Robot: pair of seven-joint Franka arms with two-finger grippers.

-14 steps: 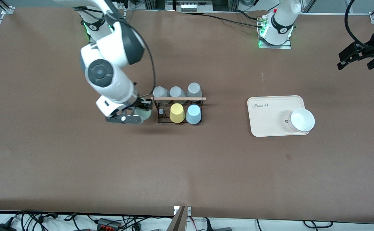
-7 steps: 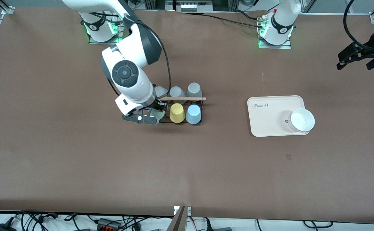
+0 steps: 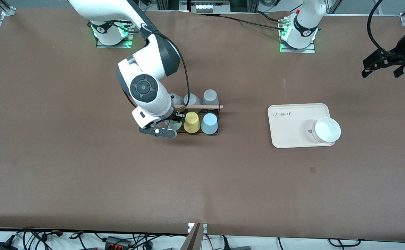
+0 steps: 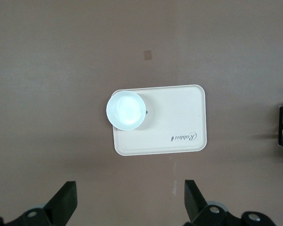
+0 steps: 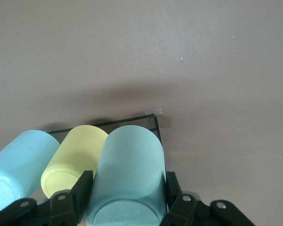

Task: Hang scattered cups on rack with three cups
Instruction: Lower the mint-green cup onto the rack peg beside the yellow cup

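Right gripper (image 5: 127, 200) grips the smooth, tapered mint-green cup (image 5: 127, 179), apparently over the rack (image 3: 195, 119).

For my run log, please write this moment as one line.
right gripper: shut on mint cup, over rack | left gripper: open, waiting above tray

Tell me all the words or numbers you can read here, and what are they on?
"Rabbit": in curly script on the beige tray, near one corner, away from the white bowl that sits on the tray.
The round marks on the two arm bases are too small to read.
No other words or numbers show.
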